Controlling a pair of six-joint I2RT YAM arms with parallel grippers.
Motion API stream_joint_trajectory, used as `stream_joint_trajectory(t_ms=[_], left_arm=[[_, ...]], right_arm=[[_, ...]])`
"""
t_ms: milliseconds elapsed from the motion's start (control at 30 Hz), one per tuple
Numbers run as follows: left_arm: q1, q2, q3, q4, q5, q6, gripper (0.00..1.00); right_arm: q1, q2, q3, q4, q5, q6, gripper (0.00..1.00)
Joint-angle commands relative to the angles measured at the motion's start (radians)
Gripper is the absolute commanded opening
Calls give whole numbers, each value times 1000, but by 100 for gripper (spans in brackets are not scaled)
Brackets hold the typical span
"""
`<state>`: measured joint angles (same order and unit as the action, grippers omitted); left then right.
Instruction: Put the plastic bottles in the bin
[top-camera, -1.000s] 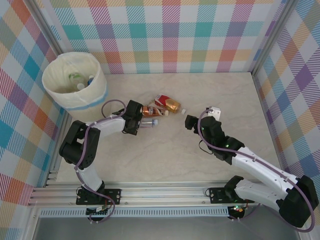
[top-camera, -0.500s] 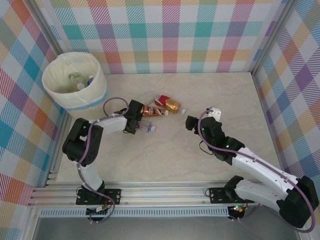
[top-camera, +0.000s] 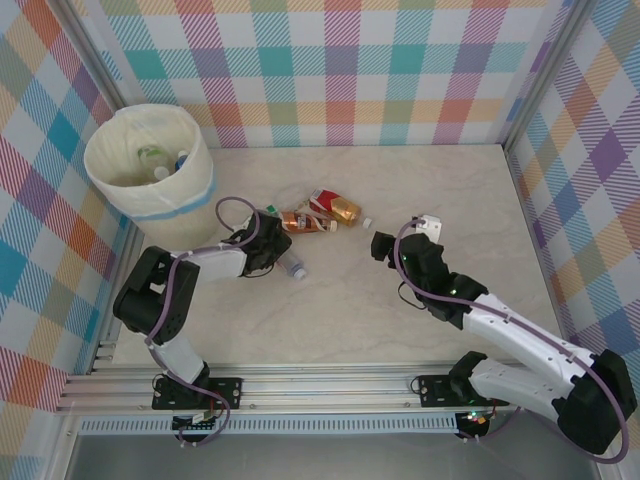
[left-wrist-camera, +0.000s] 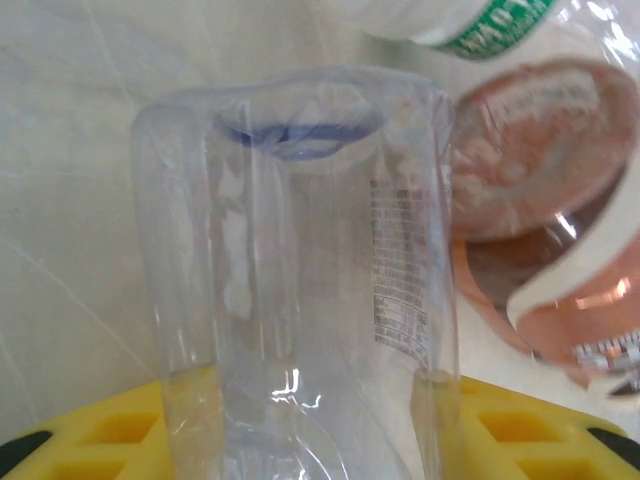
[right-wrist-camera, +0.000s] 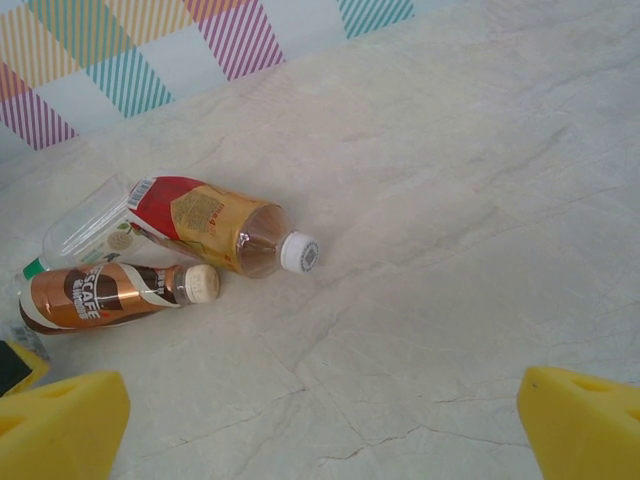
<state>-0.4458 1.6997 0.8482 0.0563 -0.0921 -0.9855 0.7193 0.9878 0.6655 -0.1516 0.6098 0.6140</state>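
A clear plastic bottle (left-wrist-camera: 300, 270) stands between my left gripper's (left-wrist-camera: 310, 425) yellow fingers (left-wrist-camera: 100, 430), which are closing on its lower body. From above, that bottle (top-camera: 292, 266) lies just off the left gripper (top-camera: 264, 250), cap pointing to the near right. A brown-label bottle (top-camera: 303, 222), a red-and-gold bottle (top-camera: 336, 207) and a clear green-capped one (right-wrist-camera: 85, 235) lie together beyond it. The bin (top-camera: 150, 165) stands at the far left with bottles inside. My right gripper (top-camera: 380, 244) is open over bare table, to the right of the pile (right-wrist-camera: 210, 225).
Checked walls close the table on three sides, and the bin sits against the left wall. The marble-look surface (top-camera: 440, 180) stretches to the back right.
The left gripper's jaws are closing on the clear bottle. The left arm has turned its gripper, and the bottle has swung nearer. The right arm has not moved.
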Motion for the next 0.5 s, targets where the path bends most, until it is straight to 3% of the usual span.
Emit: stream_joint_trajectory(t_ms=[0, 300, 467], left_arm=[[-5, -74, -39, 48, 49, 140, 46], [-5, -267, -76, -8, 74, 324, 36], [-4, -408, -54, -76, 75, 435, 34]], right_arm=[[-5, 15, 12, 38, 37, 11, 100], [-5, 16, -34, 150, 53, 35, 100], [-5, -12, -72, 263, -5, 8, 100]])
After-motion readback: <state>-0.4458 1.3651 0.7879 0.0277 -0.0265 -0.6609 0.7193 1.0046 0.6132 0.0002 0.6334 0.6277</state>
